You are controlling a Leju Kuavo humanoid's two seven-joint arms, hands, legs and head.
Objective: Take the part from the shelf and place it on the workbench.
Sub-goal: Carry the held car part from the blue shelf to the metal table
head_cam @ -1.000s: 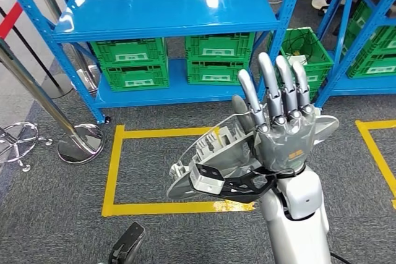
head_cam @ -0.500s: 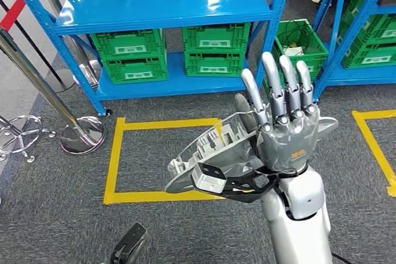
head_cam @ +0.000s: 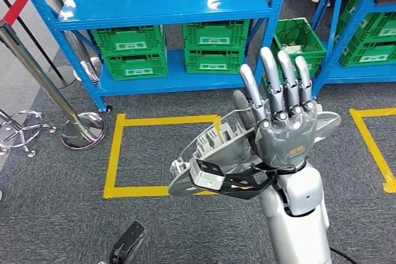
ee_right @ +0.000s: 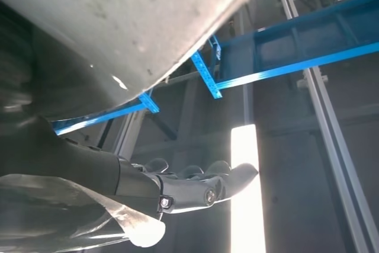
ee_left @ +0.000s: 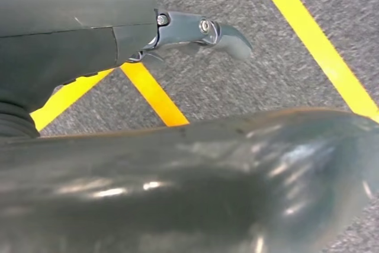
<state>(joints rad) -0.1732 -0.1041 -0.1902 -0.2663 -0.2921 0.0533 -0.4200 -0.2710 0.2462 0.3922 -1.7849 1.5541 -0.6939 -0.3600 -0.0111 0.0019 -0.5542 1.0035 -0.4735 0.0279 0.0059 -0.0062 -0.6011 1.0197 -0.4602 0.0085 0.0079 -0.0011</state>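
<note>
My right hand (head_cam: 282, 128) is raised in front of me in the head view, its fingers pointing straight up. It holds the grey moulded part (head_cam: 219, 153), which lies across the palm and sticks out to the left over the carpet, with a black bracket under it. In the right wrist view the part's pale underside (ee_right: 134, 22) looms large above the dark fingers (ee_right: 201, 188). My left hand (head_cam: 127, 245) hangs low at the picture's bottom edge, empty; the left wrist view has it (ee_left: 67, 34) over the carpet with a finger stretched out.
A blue shelf rack (head_cam: 163, 1) stands ahead with green crates (head_cam: 130, 54) on its lower level. A second rack (head_cam: 369, 29) stands at the right. Yellow tape (head_cam: 114, 153) marks a rectangle on the grey carpet. Chrome barrier posts and a round base (head_cam: 83, 131) stand at the left.
The whole picture has slid slightly upward, so the camera has moved. My right hand keeps the part in the same raised pose.
</note>
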